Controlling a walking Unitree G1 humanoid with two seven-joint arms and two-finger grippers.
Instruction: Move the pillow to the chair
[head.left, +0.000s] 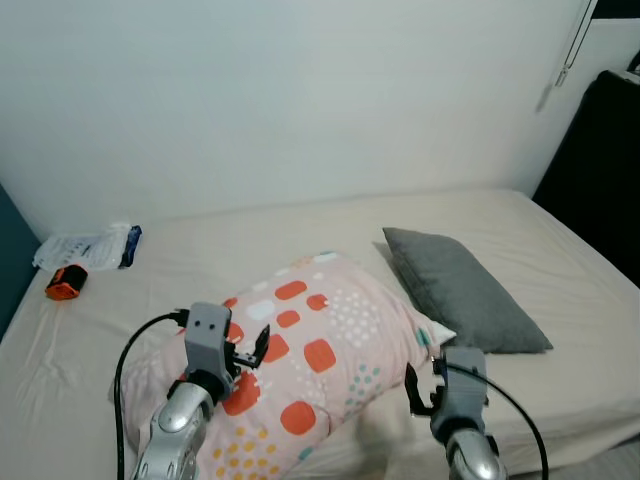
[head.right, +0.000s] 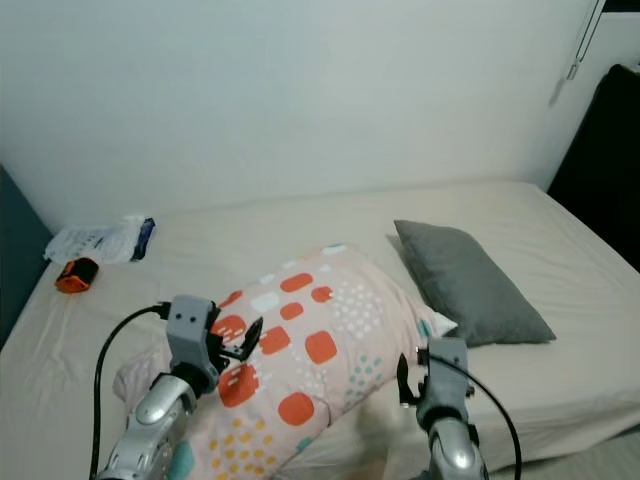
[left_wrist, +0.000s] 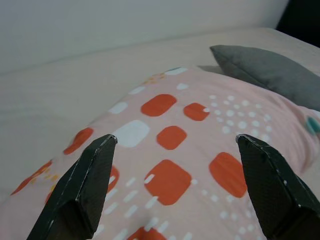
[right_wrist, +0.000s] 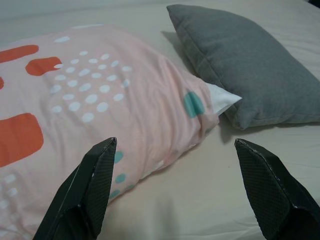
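Pillow (head.left: 310, 365), pink with orange patches, is laid near the bed's (head.left: 250, 245) front edge, touching a grey pillow (head.left: 462, 288) toward the right edge. Left claw (left_wrist: 175, 142) is held over its left part, fingers spread wide, nothing gripped. Right claw (right_wrist: 175, 145) is positioned at its right end, likewise wide open and empty. An orange item (head.left: 66, 282) is seen near the back-left corner.

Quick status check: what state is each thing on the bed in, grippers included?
Patterned pillow: lying on the bed, not gripped.
Grey pillow: flat on the bed, beside the patterned one.
Left gripper: open, over the patterned pillow.
Right gripper: open, at the pillow's near corner.
Orange item: lying near the bed's far left edge.
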